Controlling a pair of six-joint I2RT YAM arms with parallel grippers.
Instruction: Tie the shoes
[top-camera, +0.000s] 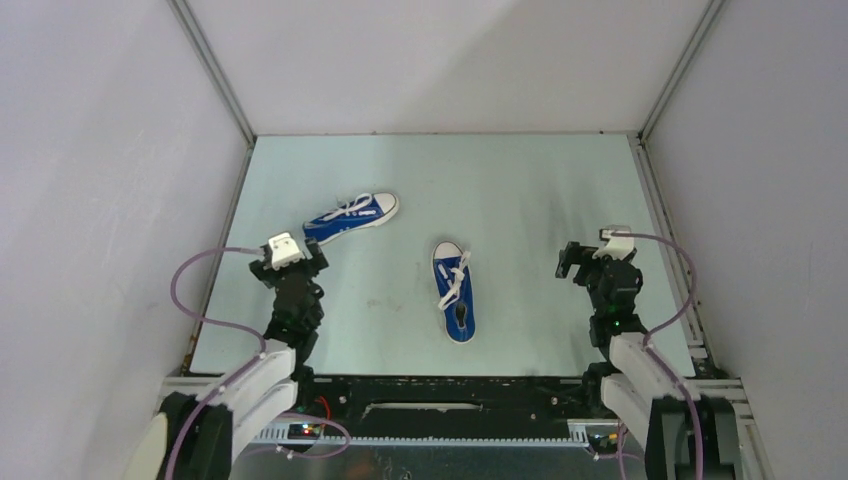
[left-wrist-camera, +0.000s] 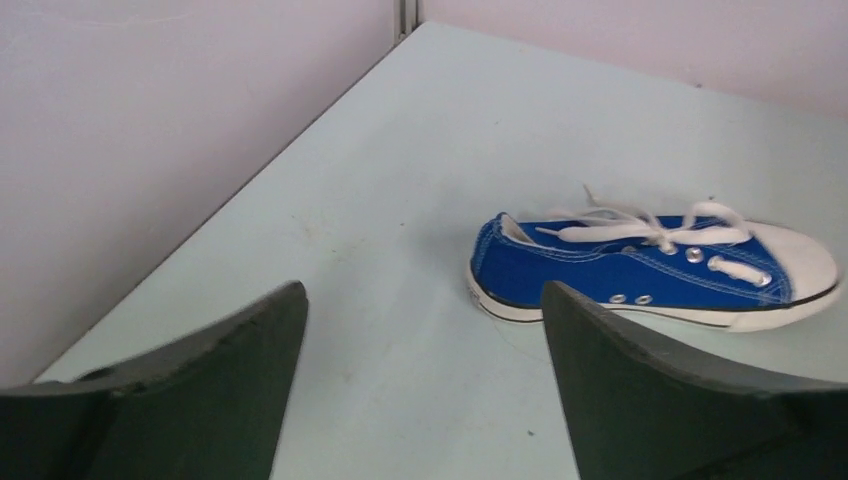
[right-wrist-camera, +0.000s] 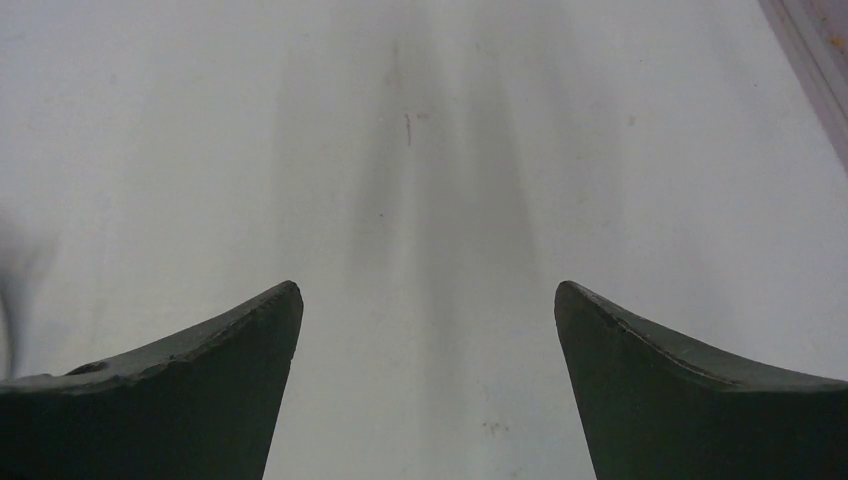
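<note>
Two small blue sneakers with white laces lie on the pale green table. One shoe (top-camera: 352, 217) lies on its side at the left, toe to the right; it also shows in the left wrist view (left-wrist-camera: 650, 266) just beyond my right finger. The other shoe (top-camera: 456, 290) stands upright in the middle, toe pointing away, laces tied in a bow. My left gripper (top-camera: 290, 262) is open and empty, just short of the left shoe's heel; it also shows in the left wrist view (left-wrist-camera: 425, 300). My right gripper (top-camera: 578, 262) is open and empty over bare table, well right of the middle shoe; in its wrist view (right-wrist-camera: 428, 295) only a sliver of that shoe shows at the left edge.
White walls enclose the table (top-camera: 520, 190) on the left, back and right, with metal corner rails (top-camera: 215, 70). The black base frame (top-camera: 440, 395) runs along the near edge. A wall rail shows at the right wrist view's top right (right-wrist-camera: 815, 45).
</note>
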